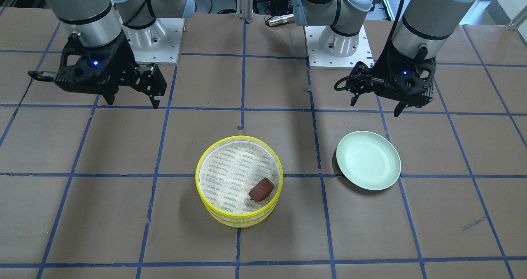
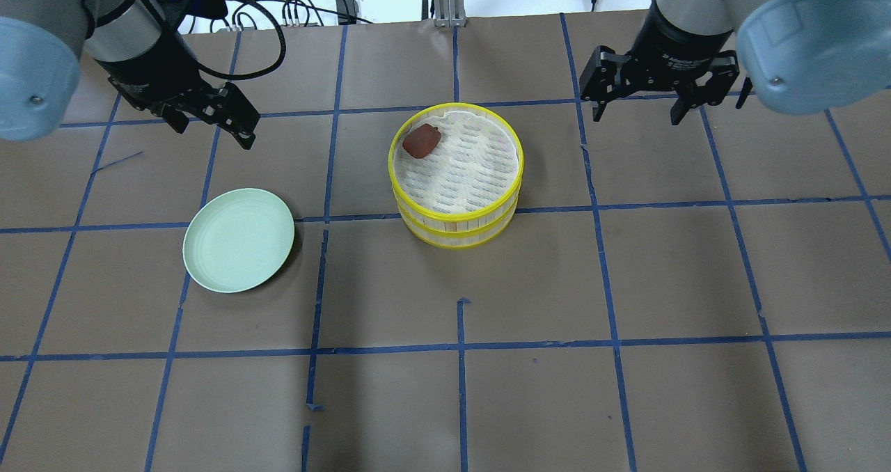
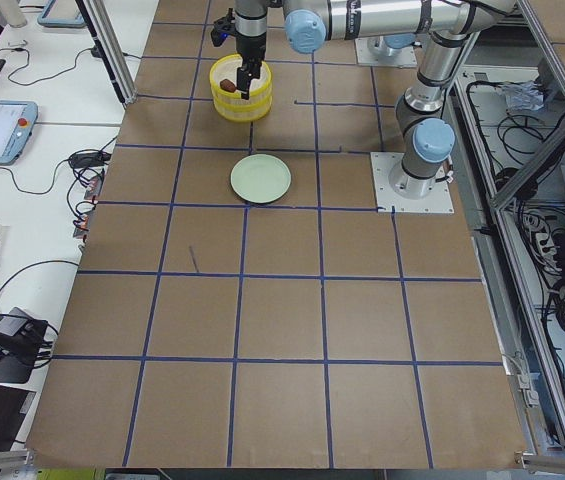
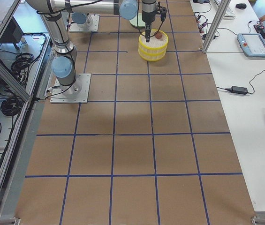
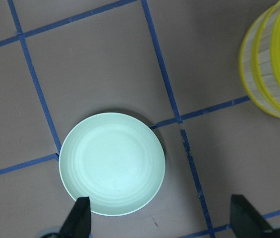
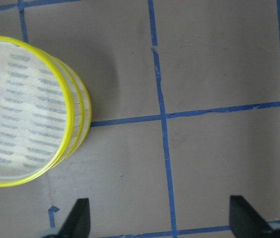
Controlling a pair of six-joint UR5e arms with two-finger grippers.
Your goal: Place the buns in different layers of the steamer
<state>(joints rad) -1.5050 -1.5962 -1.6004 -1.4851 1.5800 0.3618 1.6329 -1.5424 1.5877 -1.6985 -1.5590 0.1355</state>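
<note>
Clearly, both pincers hang wide open above the table point(image 1: 103, 213), holding nothing.
The left pincer point(image 1: 375, 106) is near the pale green plate point(image 1: 368, 166), the right pincer point(image 1: 133, 103) well apart on the other side of the steamer point(image 1: 241, 220). The reddish-brown bun point(image 1: 261, 189) lies in the top tray of the steamer, close to the rim on the side towards the plate. The front and overhead views show this bun whole; the left wrist view shows only a dark sliver of it at the edge, yet gives the stacked yellow rims from the side.
</note>
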